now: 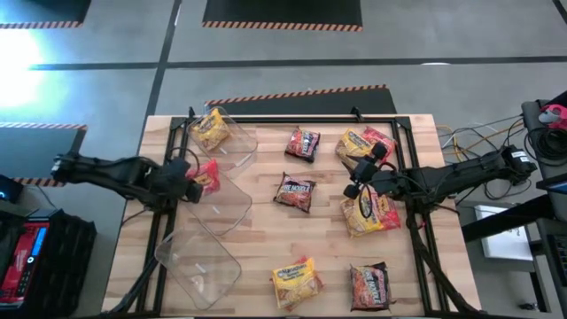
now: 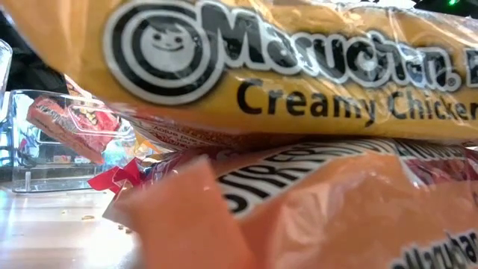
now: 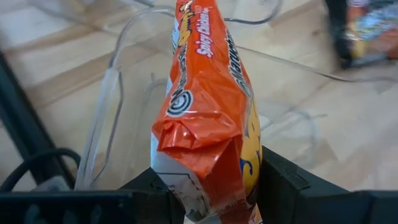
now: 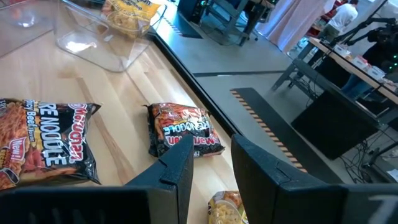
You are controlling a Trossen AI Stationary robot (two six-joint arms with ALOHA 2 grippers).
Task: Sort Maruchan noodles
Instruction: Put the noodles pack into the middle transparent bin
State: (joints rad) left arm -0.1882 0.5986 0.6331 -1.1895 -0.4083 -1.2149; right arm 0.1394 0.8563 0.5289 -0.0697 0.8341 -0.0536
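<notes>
Pale wooden slat table carries everything. Three clear plastic bins sit on its left side: far bin at 11 o'clock from table centre, middle bin at 9, near bin at 7.

Left arm reaches in from 9 o'clock. Left gripper is over the middle bin's rim, fingers clamped on a red-orange crinkly "Spicy Chicken" noodle packet, pinched by its lower end, standing upright between the fingers.

Right arm comes in from 3 o'clock. Right gripper hangs above the table, fingers apart by a narrow gap, holding nothing.

Packets:
- yellow packet lying in the far bin
- two dark brown packets near table centre, one at 12, one at the middle
- yellow-and-red pile at 1 o'clock
- yellow-red packet at 3, just beside the right gripper
- yellow packet at 6
- dark packet at 5

Low view is filled by a yellow "Creamy Chicken" packet resting on an orange one.
</notes>
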